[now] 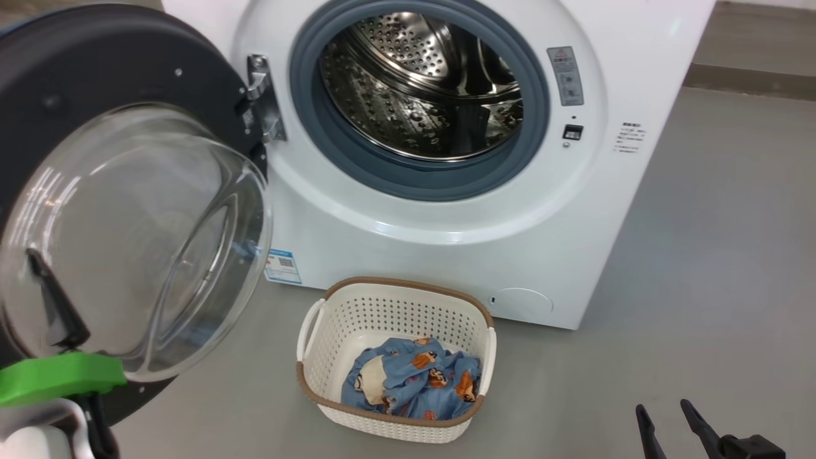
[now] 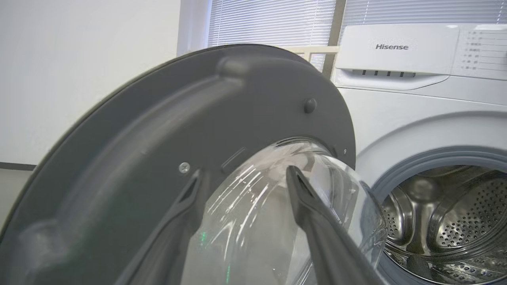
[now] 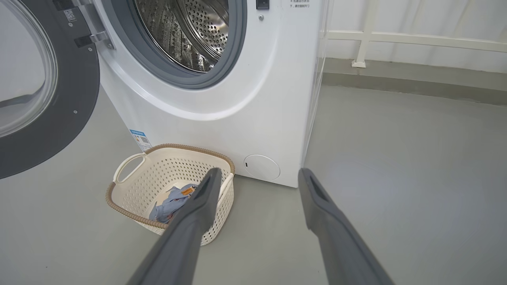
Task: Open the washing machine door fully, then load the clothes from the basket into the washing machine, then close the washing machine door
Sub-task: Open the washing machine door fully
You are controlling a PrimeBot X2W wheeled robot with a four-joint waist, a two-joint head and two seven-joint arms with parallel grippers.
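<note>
At the left of the frame the washing machine door (image 1: 127,70) is standing swung wide, its glass bowl (image 1: 146,242) bulging outward. The left hand (image 2: 243,172) is hovering close to its inner face, fingers spread and gripping nothing. The washing machine (image 1: 446,255) is filling the upper middle, its drum (image 1: 414,95) gaping. Below it the basket (image 1: 331,306) is sitting on the floor, with the clothes (image 1: 414,376) lying crumpled in its bottom (soft, light, likely to drape and trail). Pinching a raised fold near the bundle's middle is looking wisest. At lower right the right hand (image 1: 663,408) is hovering spread, empty.
</note>
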